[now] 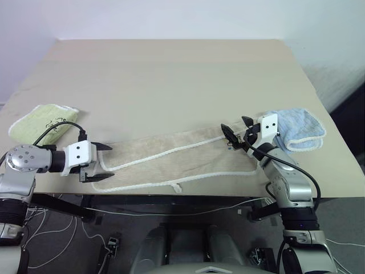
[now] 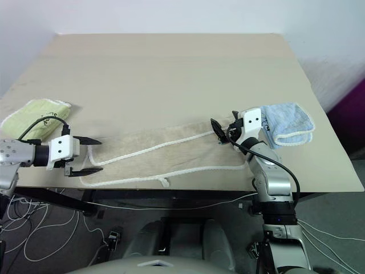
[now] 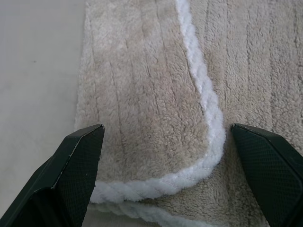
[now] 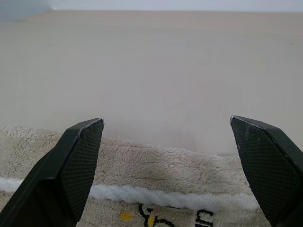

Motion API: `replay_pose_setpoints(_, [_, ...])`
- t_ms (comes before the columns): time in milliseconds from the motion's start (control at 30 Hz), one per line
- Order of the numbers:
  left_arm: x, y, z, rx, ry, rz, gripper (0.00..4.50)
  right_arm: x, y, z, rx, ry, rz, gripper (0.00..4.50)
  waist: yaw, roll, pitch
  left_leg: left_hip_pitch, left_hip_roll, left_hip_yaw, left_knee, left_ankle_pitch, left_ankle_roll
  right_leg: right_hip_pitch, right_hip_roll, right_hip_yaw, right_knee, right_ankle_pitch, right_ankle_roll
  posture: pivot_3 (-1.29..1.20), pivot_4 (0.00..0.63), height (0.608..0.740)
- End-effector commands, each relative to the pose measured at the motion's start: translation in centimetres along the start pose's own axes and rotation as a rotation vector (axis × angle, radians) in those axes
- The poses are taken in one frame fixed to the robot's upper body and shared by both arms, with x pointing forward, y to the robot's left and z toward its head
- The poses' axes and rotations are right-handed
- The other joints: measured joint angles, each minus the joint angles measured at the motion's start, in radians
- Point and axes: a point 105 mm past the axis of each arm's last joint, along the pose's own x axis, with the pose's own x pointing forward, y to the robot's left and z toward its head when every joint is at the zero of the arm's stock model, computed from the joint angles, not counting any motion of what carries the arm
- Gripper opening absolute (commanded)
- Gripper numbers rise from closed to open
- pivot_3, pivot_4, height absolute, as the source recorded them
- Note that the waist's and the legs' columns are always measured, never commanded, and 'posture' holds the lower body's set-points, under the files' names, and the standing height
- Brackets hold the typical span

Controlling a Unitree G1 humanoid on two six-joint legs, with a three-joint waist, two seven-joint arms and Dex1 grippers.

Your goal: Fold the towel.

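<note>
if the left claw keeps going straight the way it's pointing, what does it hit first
Most likely the towel. The open left claw points down toward the towel's near corner, and the wrist view shows that white-corded corner lying directly between its fingers. How much gap remains is hard to judge.

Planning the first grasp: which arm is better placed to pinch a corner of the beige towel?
Left, probably. The left gripper is open with a towel corner lying between its fingers. The right gripper is open too, but points level across the table over the towel's far edge.
</note>
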Motion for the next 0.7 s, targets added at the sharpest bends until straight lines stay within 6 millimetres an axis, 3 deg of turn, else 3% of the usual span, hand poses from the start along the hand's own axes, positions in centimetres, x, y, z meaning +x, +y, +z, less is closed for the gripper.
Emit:
replay_pose_setpoints(33, [-0.7,0.9,-0.3,0.002,0.002,0.07,4.5,0.4,0.5,1.6,-0.017,-0.053,0.023,4.49,0.0,0.0,0.0,0.0,0.0,0.0,0.0,0.0,0.0,0.0,0.0,0.0,0.0,0.0,0.0,0.0,0.15,0.74])
replay_pose_setpoints(500, [-0.6,2.7,-0.5,0.032,-0.017,0.183,4.5,0.4,0.6,1.6,-0.018,-0.056,0.025,4.49,0.001,0.0,0.0,0.0,0.0,0.0,0.001,0.0,0.0,0.0,0.0,0.0,0.002,0.0,0.0,0.0,0.15,0.74])
replay_pose_setpoints(700, [-0.4,2.3,-0.1,0.044,-0.039,0.158,4.5,0.4,0.6,1.6,-0.017,-0.054,0.027,4.49,0.001,0.0,0.0,0.0,0.0,0.0,0.002,0.0,0.0,0.0,0.0,0.0,0.002,0.0,0.0,0.0,0.15,0.74])
